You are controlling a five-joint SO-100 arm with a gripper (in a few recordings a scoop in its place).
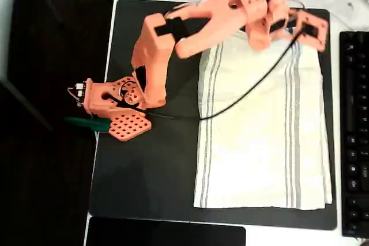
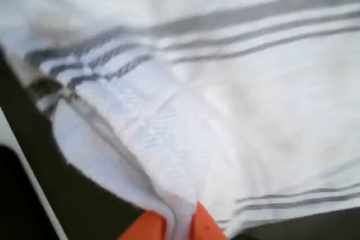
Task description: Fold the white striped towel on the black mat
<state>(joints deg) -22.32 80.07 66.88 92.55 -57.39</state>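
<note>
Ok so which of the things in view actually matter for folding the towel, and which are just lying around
Part of the job:
- white striped towel, spread on the mat
- black mat under it
- gripper, its orange fingers pinching a towel fold in the wrist view

Just lying about:
- black keyboard at the right edge of the overhead view
- glossy black rectangle at the bottom edge
- green object beside the arm's base

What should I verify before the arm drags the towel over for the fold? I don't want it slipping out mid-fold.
1. Towel pinched: ok; in the wrist view the white striped towel bunches between the orange fingers.
2. Gripper at the towel's top right corner, overhead view: ok.
3. Towel lies flat on the black mat, except the lifted corner in the gripper: ok.
4. Black cable off the cloth: not ok, it crosses it.
5. Grip depth: cannot tell.
</note>
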